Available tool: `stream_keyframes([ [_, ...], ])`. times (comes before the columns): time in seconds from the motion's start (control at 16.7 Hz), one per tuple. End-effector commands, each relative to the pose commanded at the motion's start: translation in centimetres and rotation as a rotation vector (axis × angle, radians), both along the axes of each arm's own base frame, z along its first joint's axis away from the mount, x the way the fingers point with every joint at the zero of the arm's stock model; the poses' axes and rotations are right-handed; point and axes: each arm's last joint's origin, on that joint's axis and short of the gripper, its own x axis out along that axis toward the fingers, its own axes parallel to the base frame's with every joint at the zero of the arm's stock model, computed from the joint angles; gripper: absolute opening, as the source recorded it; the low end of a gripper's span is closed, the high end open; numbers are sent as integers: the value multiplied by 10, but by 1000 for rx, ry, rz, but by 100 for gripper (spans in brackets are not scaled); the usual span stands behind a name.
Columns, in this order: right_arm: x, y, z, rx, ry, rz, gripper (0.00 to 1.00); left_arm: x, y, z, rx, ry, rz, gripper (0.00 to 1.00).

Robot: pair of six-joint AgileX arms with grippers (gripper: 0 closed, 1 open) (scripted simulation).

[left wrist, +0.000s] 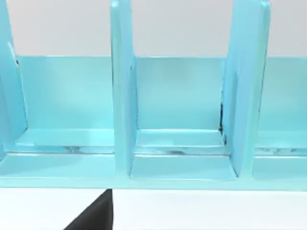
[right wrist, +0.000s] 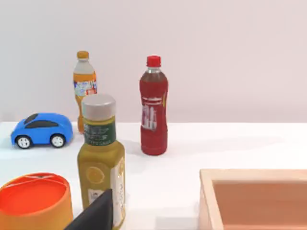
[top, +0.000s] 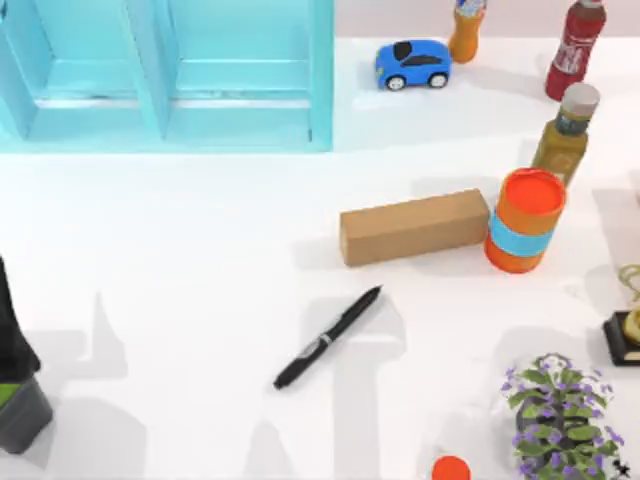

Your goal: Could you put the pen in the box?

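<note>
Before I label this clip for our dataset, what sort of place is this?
Most likely a rendered tabletop test scene, not a real room: a plain white table holds unrelated props, such as a slim black marker pen, a long brown cardboard box, a blue toy car and a large cyan shelf unit.

My left arm sits parked at the tabletop's left near edge, dark and sloping, with its base out of view. A dark sliver of each wrist's hand edges into its own wrist view.
</note>
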Motion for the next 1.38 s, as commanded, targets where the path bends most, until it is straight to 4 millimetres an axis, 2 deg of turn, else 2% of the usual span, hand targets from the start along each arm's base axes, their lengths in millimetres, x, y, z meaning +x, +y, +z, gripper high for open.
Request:
stream_keyframes([
  [0.24, 0, 3, 7, 29, 12, 29, 100, 0, 0, 0, 0, 0, 0, 100],
  [0.36, 1, 8, 21, 95, 41, 87, 100, 0, 0, 0, 0, 0, 0, 100],
  [0.54, 8, 21, 54, 261, 117, 200, 100, 0, 0, 0, 0, 0, 0, 100],
  [0.78, 30, 51, 101, 568, 280, 338, 100, 0, 0, 0, 0, 0, 0, 100],
  [0.96, 56, 85, 126, 818, 448, 393, 100, 0, 0, 0, 0, 0, 0, 100],
  [1.14, 87, 130, 122, 1007, 664, 373, 100, 0, 0, 0, 0, 0, 0, 100],
  [1.26, 105, 162, 101, 1075, 813, 313, 100, 0, 0, 0, 0, 0, 0, 100],
  [1.38, 116, 190, 67, 1093, 952, 225, 100, 0, 0, 0, 0, 0, 0, 100],
])
